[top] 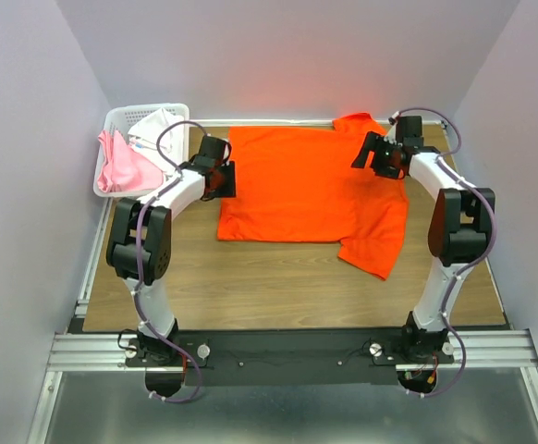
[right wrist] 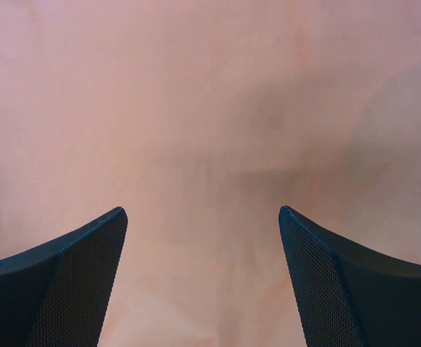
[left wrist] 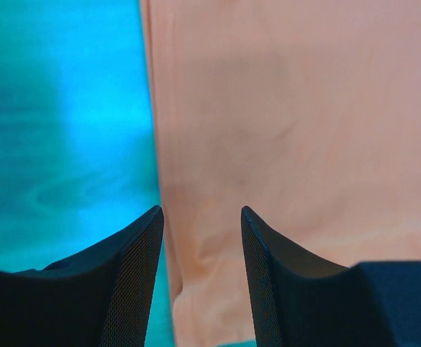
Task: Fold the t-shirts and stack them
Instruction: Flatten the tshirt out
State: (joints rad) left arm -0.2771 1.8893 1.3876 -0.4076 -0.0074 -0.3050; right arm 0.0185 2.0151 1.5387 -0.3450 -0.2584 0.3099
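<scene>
one orange t-shirt (top: 297, 185) lies spread on the table (top: 250, 287), toward the far side, its right part trailing nearer. we judge the folding barely begun, if at all, and nothing is stacked. a pink shirt (top: 121, 168) and a white shirt (top: 161, 125) sit in the basket (top: 144, 107) at far left. our left gripper (left wrist: 202, 211) is spread over the orange shirt's left edge. our right gripper (right wrist: 203, 210) is spread wide above its far right part. neither pinches cloth. we can read no brand, label or writing.

Wooden table (top: 278, 287) boxed in by walls (top: 29, 139).
I see pale lilac at 9, 12 and 3 o'clock; an aluminium rail (top: 491, 347) at 6.
</scene>
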